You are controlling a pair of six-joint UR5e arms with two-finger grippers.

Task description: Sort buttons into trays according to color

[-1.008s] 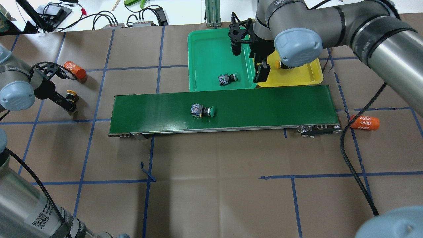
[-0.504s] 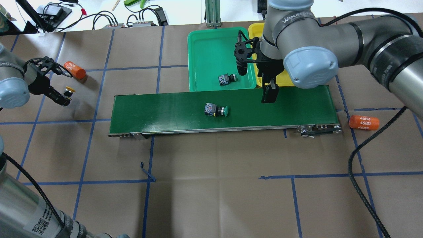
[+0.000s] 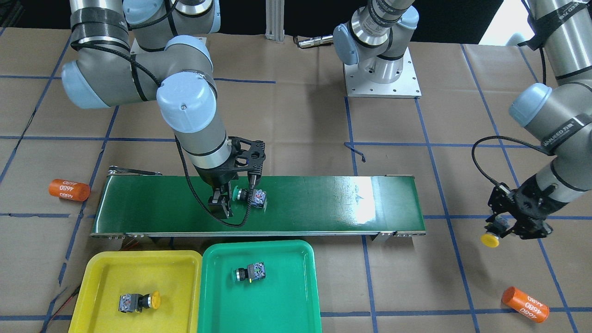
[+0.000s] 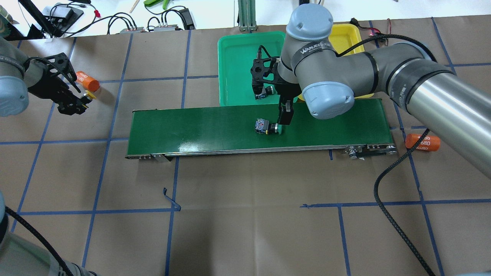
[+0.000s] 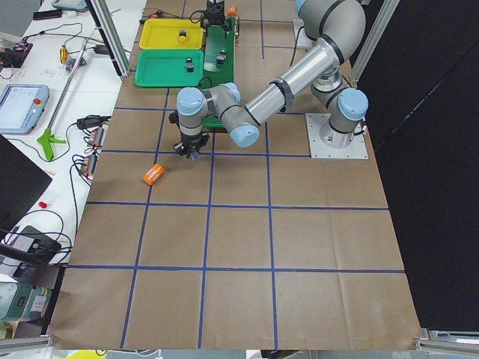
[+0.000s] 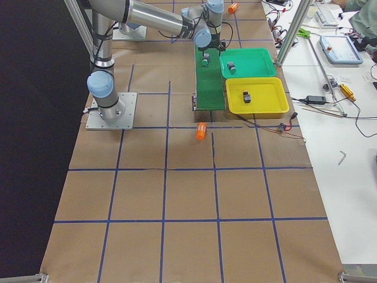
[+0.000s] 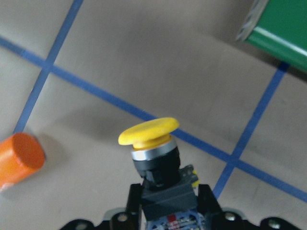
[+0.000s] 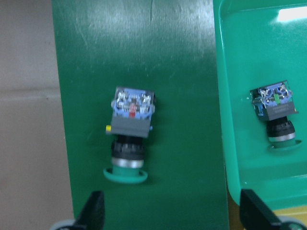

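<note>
Green-capped black push-button (image 8: 128, 139) on the dark green conveyor belt (image 4: 191, 126) — our right gripper (image 8: 175, 215) hovers over it, fingers apart; left gripper (image 3: 508, 227) clamps a yellow-capped push-button (image 7: 153, 143).

Look from above and you see a long dark green belt (image 4: 215, 130) lying across the brown paper table (image 4: 249, 230). Blue tape lines make big squares on the paper. One orange can (image 4: 85, 79) marked 4680 lies well past the belt's left end. Another orange can (image 4: 416, 142) lies near its right end. A loose bit of blue tape (image 4: 170, 199) sticks up from the paper.
</note>
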